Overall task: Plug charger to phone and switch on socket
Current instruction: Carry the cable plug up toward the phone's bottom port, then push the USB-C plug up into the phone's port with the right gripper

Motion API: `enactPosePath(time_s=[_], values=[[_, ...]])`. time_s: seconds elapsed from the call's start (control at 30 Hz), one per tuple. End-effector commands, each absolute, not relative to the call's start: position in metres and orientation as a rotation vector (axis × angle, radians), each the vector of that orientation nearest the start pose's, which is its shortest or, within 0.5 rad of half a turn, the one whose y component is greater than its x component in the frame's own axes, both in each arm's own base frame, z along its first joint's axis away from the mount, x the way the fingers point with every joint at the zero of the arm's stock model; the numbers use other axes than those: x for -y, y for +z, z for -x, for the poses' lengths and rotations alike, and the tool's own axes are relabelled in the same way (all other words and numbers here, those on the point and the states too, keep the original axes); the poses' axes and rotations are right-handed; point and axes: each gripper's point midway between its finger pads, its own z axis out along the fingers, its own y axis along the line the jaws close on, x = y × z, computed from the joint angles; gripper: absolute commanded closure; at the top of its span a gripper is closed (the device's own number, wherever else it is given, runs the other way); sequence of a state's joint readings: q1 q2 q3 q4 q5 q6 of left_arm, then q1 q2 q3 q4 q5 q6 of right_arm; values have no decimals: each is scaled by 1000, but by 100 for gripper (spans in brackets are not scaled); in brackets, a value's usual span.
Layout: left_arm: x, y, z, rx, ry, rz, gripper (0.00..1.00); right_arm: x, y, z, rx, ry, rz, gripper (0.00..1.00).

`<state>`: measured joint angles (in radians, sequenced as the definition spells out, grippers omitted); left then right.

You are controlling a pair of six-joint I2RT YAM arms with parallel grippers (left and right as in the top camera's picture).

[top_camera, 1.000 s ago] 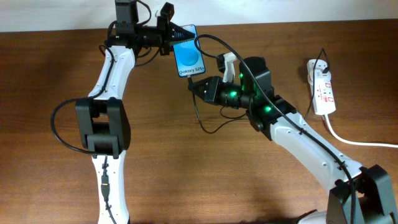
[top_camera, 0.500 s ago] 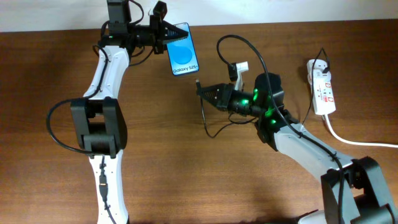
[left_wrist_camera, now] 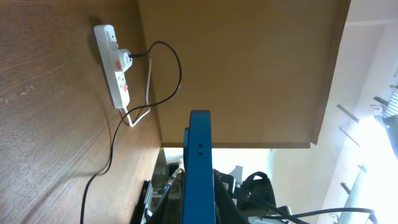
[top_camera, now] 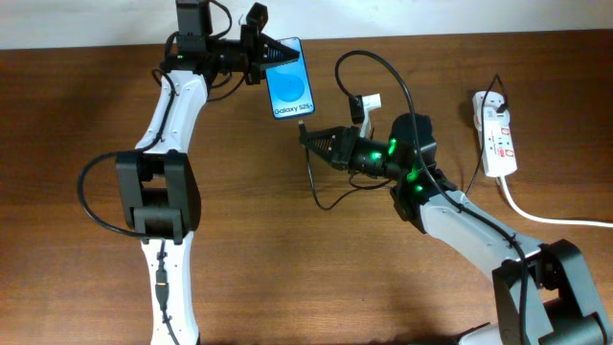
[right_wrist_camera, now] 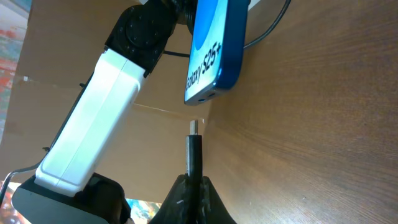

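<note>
Phone is clamped by its upper edge in the left gripper, whose fingers are pressed tight on it. It is near the back of the table, with the blue screen facing up and the lower end angled toward the middle. The left arm runs from the near left side up along the table, folds at the elbow, and turns its wrist to the right to present the handset.

The right arm stretches diagonally from the lower right corner toward the centre, forearm low and wrist pointing up-left, green lights glowing on its housing. The right gripper is pinched on the charger just behind the metal plug, which sticks out past the fingertips. In the right wrist view the plug points at the port in the phone's bottom edge — close, nearly lined up, but with a gap between them. The cable trails below the gripper in a loose loop on the wood.

The socket lies flat near the right edge, well apart from both grippers, with its white cord curving off to the right.
</note>
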<state>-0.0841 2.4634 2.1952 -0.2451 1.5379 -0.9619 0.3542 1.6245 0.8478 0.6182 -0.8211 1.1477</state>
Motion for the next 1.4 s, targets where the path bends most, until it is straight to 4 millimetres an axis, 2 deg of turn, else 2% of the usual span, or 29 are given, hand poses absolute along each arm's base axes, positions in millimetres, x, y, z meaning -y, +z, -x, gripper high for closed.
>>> enactPosePath(time_s=[0.0, 0.33, 1.17, 1.37], values=[[219, 250, -522, -2184, -2197, -247, 100, -272, 216, -369, -2048, 1726, -80, 96], [234, 250, -517, -2196, -2207, -274, 100, -272, 211, -369, -2070, 1720, -107, 96], [234, 250, -515, -2195, -2214, -282, 100, -268, 211, -375, -2062, 1701, -155, 96], [234, 250, -515, -2194, -2214, -282, 100, -261, 211, -380, -2054, 1690, -173, 96]])
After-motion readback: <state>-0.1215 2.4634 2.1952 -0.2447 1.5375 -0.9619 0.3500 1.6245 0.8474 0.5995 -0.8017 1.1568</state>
